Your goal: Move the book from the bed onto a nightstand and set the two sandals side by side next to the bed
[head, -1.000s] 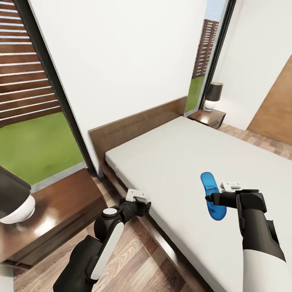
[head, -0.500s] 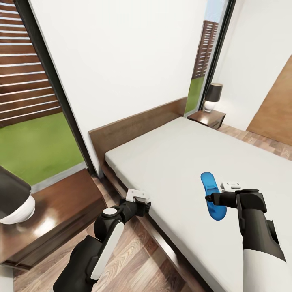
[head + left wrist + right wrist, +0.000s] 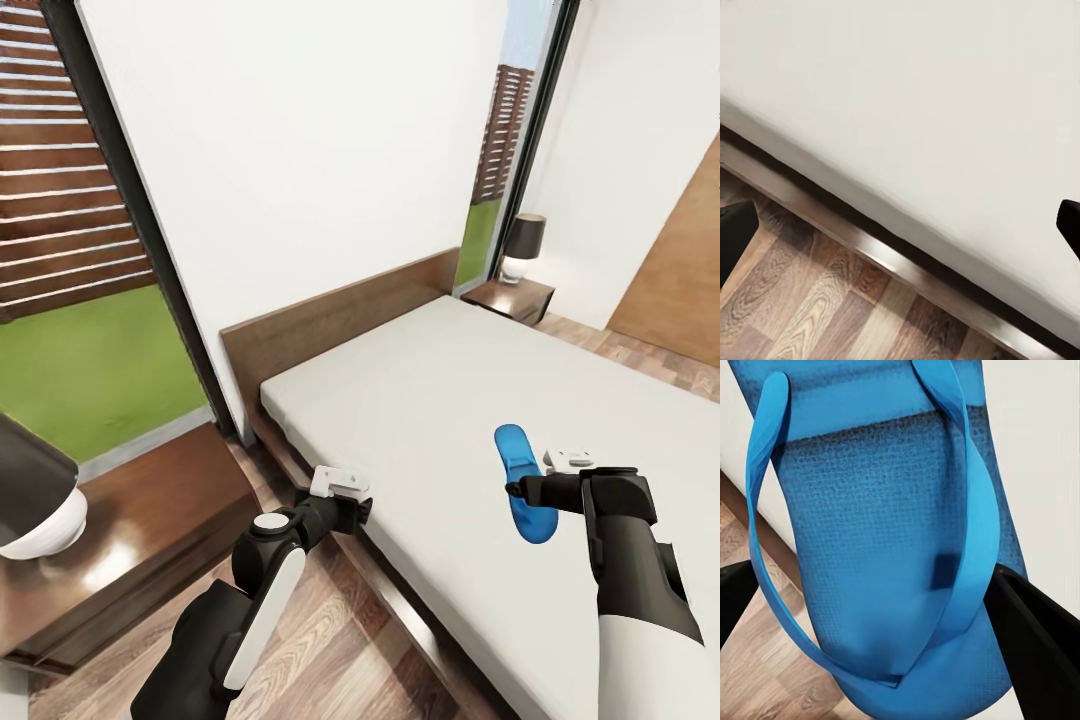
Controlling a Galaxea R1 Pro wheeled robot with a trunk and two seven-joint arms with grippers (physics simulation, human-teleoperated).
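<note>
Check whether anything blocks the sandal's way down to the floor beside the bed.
Nothing visible does. The right gripper holds the blue sandal over the bed near its edge; the wooden floor alongside shows bare.

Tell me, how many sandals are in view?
1. The sandal is held by the right gripper above the bed. The second one may be out of sight.
</note>
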